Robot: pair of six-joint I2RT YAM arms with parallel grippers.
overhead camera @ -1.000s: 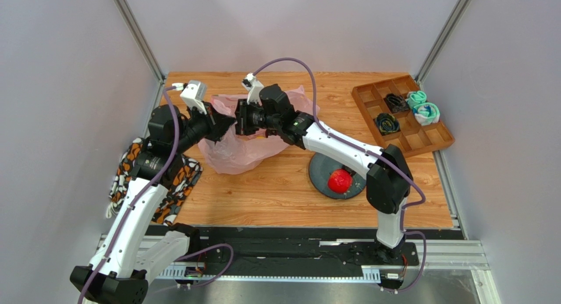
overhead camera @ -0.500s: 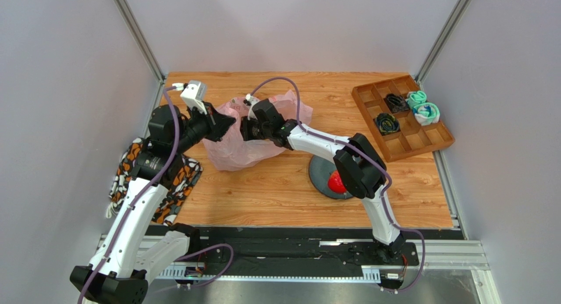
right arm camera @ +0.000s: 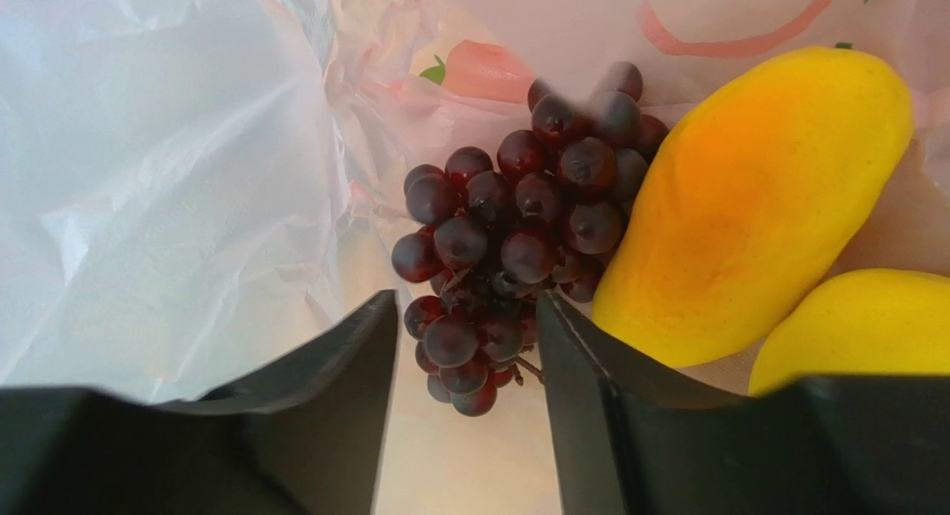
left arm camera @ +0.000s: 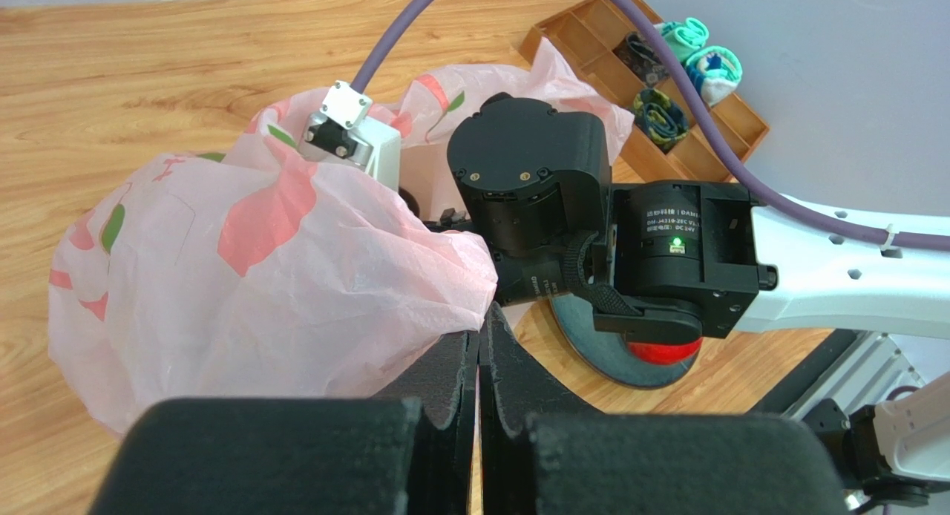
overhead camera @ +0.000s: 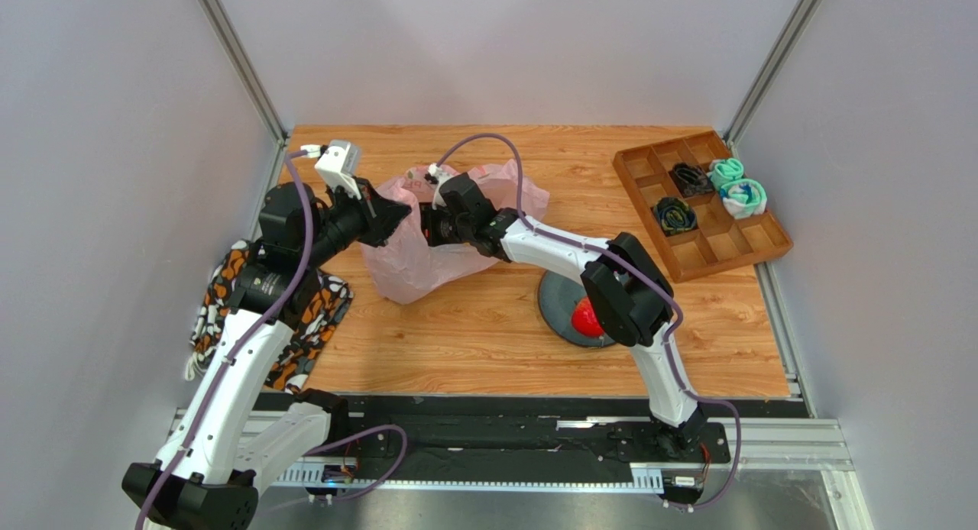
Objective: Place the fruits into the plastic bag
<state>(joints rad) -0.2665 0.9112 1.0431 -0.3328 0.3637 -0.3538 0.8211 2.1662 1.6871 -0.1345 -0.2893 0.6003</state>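
Note:
The pink plastic bag (overhead camera: 413, 261) with its peach print stands at the back left of the table. My left gripper (left arm camera: 480, 343) is shut on the bag's (left arm camera: 257, 270) rim and holds it up. My right gripper (right arm camera: 466, 306) reaches inside the bag (right arm camera: 167, 181), fingers apart. Dark purple grapes (right arm camera: 513, 226) lie loose just beyond the fingertips. They rest against a large yellow-orange fruit (right arm camera: 758, 203), with a second yellow fruit (right arm camera: 859, 326) beside it. A red apple (overhead camera: 588, 318) sits on a dark round plate (overhead camera: 555, 299), partly hidden by my right arm.
A wooden compartment tray (overhead camera: 735, 255) at the back right holds teal and black coiled bundles. An orange-black patterned cloth (overhead camera: 304, 324) lies at the left edge under my left arm. Grey walls close in both sides and the back.
My right arm dipped into the bag's mouth, and its fingers have just spread, open above the grapes. The left gripper has kept its hold on the rim.

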